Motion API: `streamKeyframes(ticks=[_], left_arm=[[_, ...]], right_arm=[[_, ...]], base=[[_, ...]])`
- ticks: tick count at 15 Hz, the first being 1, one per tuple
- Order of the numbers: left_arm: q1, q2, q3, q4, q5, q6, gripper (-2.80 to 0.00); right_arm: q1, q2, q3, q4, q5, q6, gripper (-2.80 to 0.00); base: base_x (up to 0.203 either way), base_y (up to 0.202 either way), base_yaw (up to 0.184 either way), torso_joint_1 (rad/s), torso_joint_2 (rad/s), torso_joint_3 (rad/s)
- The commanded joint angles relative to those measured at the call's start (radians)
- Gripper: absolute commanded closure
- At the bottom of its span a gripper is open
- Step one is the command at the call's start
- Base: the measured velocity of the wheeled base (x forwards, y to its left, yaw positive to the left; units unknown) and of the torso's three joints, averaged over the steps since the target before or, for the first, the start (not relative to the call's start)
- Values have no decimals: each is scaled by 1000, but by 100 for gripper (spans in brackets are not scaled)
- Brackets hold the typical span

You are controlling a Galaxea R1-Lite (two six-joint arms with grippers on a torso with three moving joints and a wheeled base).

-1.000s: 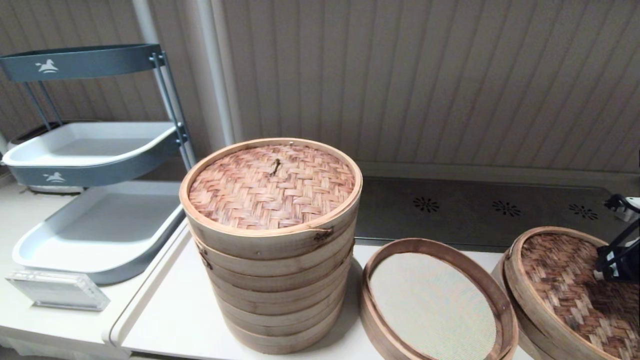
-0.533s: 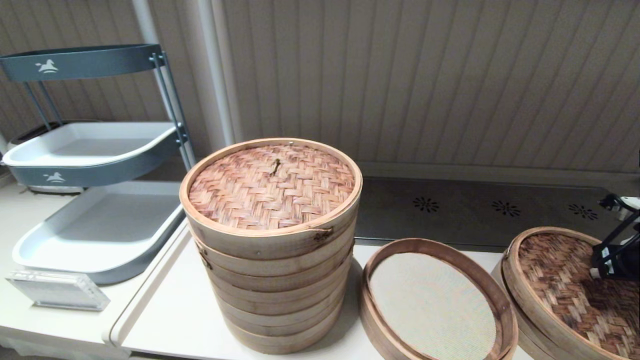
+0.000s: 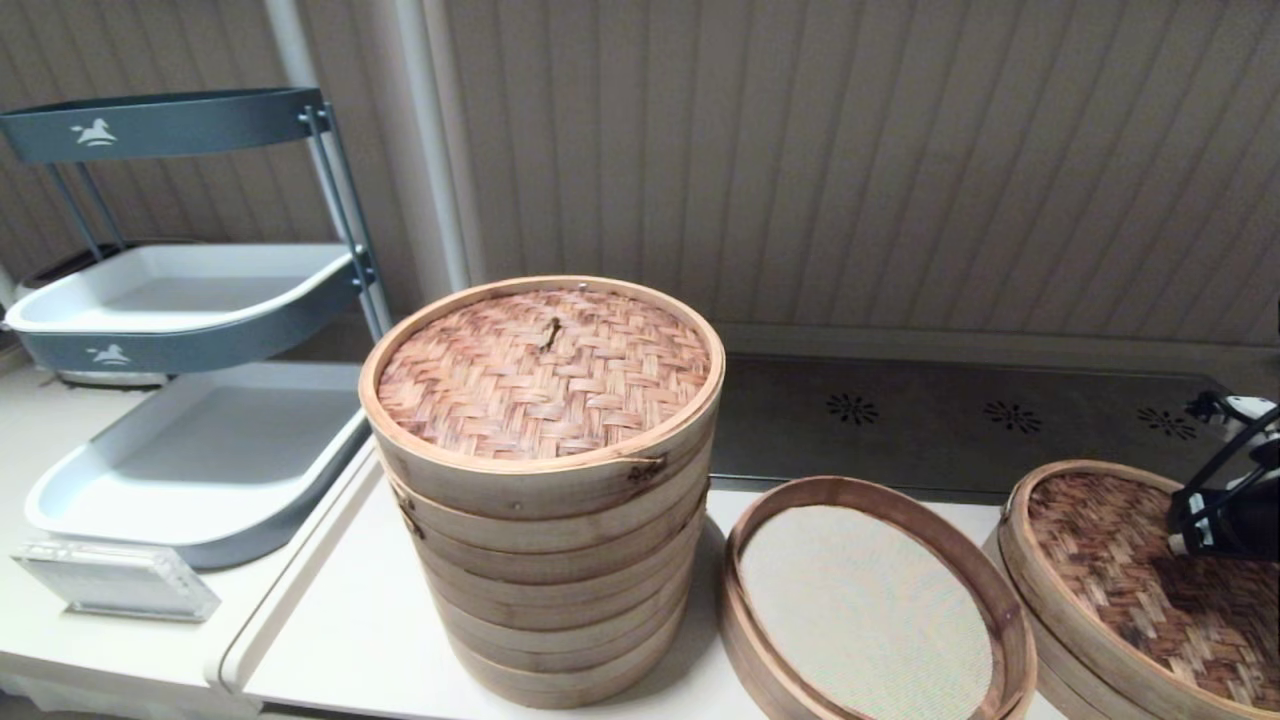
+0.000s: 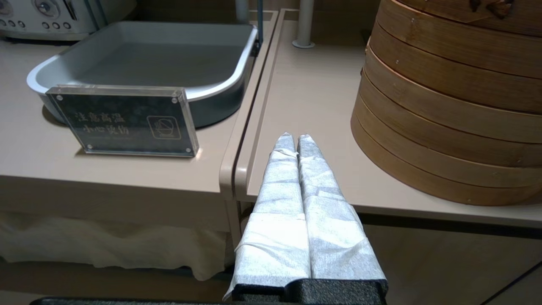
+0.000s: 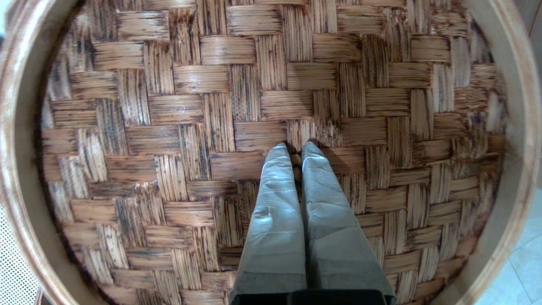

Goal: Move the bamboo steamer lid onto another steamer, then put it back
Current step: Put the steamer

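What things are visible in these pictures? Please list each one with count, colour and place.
bamboo steamer lid: 1, dark brown woven, far right, on a low steamer.
another steamer: 1, reddish-brown rim, cream liner, centre right.
tall steamer stack: 1, pale bamboo, reddish-tan woven lid, centre.
trays: 2, grey and white, on the rack, left.
acrylic sign: 1, clear, before the lower tray.
left tool: 1, white-wrapped, shut, at the table's front edge.
right tool: 1, white-wrapped, shut on the lid's centre.
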Motion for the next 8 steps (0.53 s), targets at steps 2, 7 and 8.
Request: streamKeyframes(ticks=[2,7,8], left_arm=[[0,1,3,1,1,-1,0],[0,1,3,0,1,-1,0],[0,1,3,0,1,-1,0]], right_arm=[[-5,14,-8,1,0,-2,0],[-4,14,2,1,0,-2,0],[-4,16,2,1,0,-2,0]], base=[[0,0,0,0,0,0],[0,0,0,0,0,0],[0,0,0,0,0,0]])
